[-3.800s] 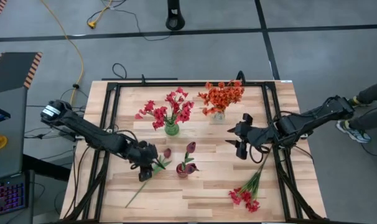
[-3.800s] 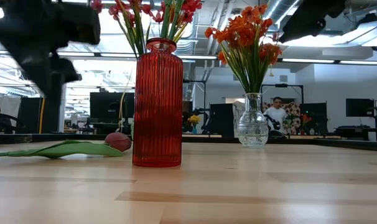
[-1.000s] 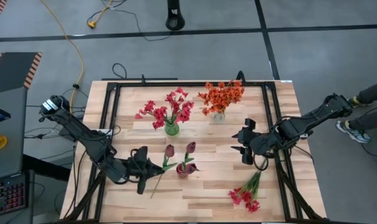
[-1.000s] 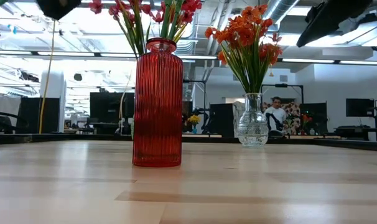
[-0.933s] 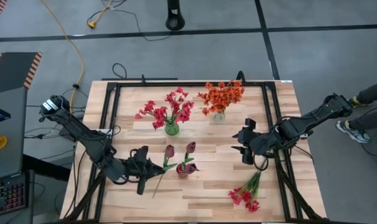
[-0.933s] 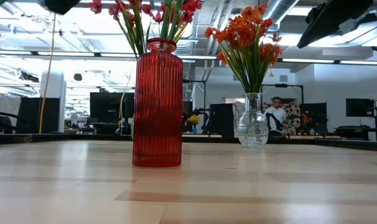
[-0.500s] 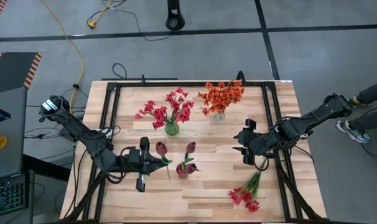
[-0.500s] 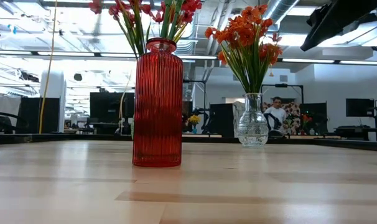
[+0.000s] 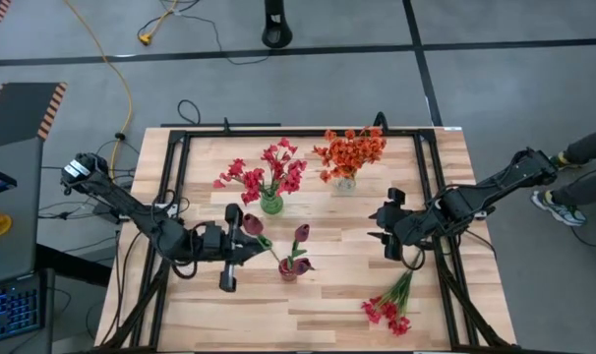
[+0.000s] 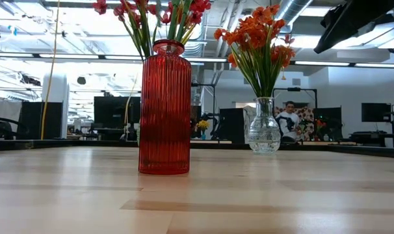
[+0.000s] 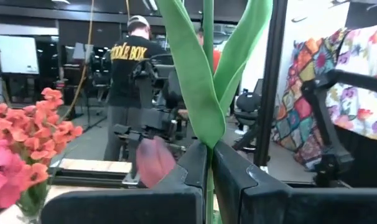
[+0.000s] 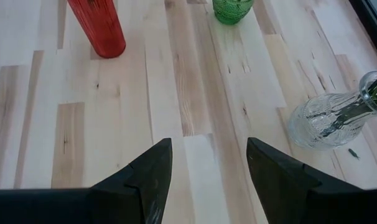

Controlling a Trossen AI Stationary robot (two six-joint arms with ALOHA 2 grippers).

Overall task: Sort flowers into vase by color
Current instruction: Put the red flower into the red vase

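Observation:
My left gripper (image 9: 247, 242) hovers left of the red vase (image 9: 289, 268), shut on a dark maroon tulip whose bud (image 9: 251, 224) points toward the far edge. Two maroon tulips stand in the red vase (image 10: 164, 107). Pinkish-red flowers (image 9: 264, 175) fill the green vase (image 9: 270, 204), and orange flowers (image 9: 350, 150) fill the clear vase (image 10: 265, 127). Another pinkish-red stem (image 9: 390, 303) lies flat on the table at the near right. My right gripper (image 9: 374, 226) hangs open above the table's right half, holding nothing, as its wrist view (image 12: 207, 168) shows. My left gripper pinches the tulip's green stalk (image 11: 208, 186) between its two fingers, just below where the long leaves (image 11: 201, 81) branch off. The fingers reach in level from the table's left and lie across the stalk. The tulip is lifted clear of the table, its lower stalk (image 9: 274, 256) slanting toward the red vase.
A black frame (image 9: 180, 187) borders the wooden table top. Bare wood lies along the near edge and between the vases and my right gripper. A person's foot (image 9: 554, 206) shows beyond the table's right edge, and a person sits in the room behind (image 10: 289, 117).
My left gripper has moved toward the far edge and turned, carrying the tulip. The tulip has swung about: its stalk end, which pointed toward the near edge, now points toward the red vase, and its bud has shifted toward the far left. My right gripper has shifted and turned slightly.

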